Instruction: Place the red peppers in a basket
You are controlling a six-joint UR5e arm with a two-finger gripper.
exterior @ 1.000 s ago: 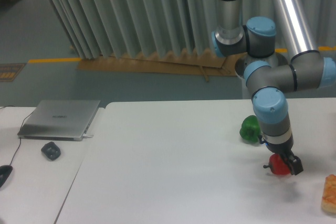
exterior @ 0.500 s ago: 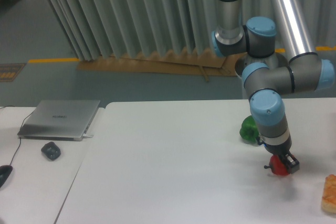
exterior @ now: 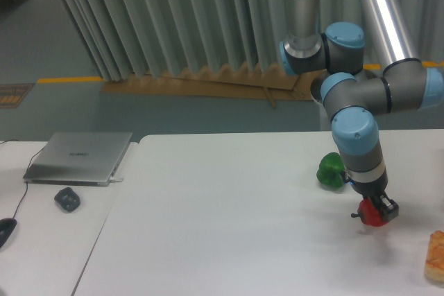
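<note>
Just right of the green pepper: gripper closed around the red pepper, seemingly just lifted. Grasp done; no basket visible, placing still left.

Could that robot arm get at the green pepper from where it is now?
Probably yes: the green pepper sits uncovered right beside the arm, but the gripper already seems shut on the red pepper.
</note>
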